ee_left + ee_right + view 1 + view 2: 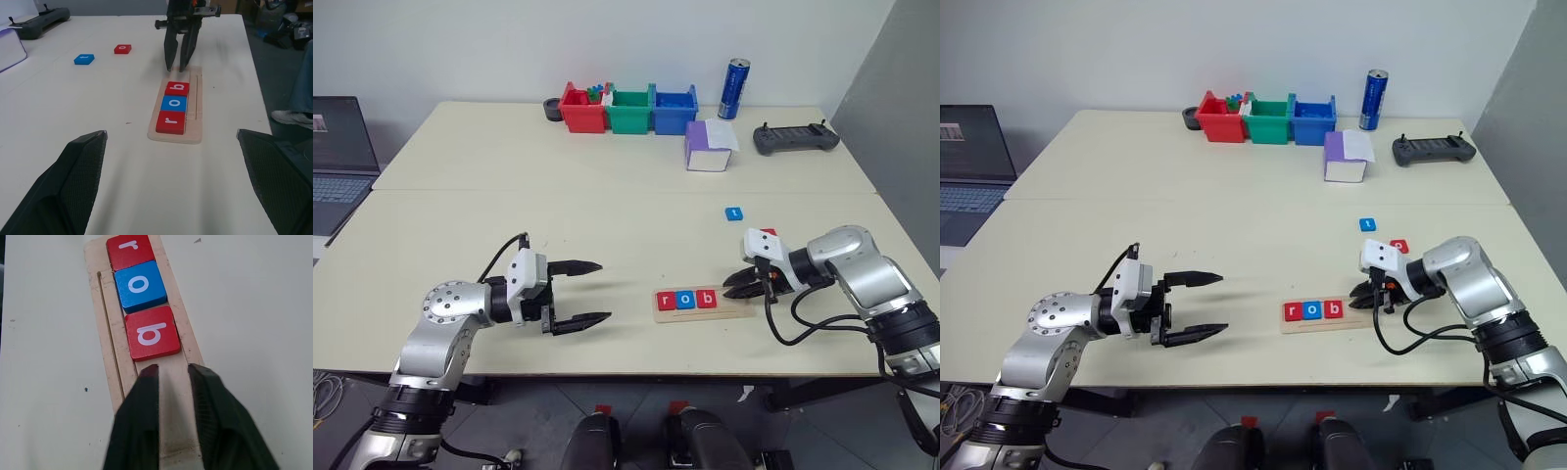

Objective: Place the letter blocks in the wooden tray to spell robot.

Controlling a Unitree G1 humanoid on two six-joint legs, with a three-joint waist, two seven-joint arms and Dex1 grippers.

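The wooden tray lies near the table's front edge, right of centre. Three letter blocks sit in it side by side: a red r, a blue o and a red b. My right gripper hovers over the tray's bare right end, just past the b, shut with nothing between its fingers. A blue t block and a red o block lie loose on the table behind the tray. My left gripper stands open and level to the left of the tray, holding nothing.
At the back of the table stand red, green and blue bins, a blue can, a purple-and-white box and a black controller. A laptop sits at the far left.
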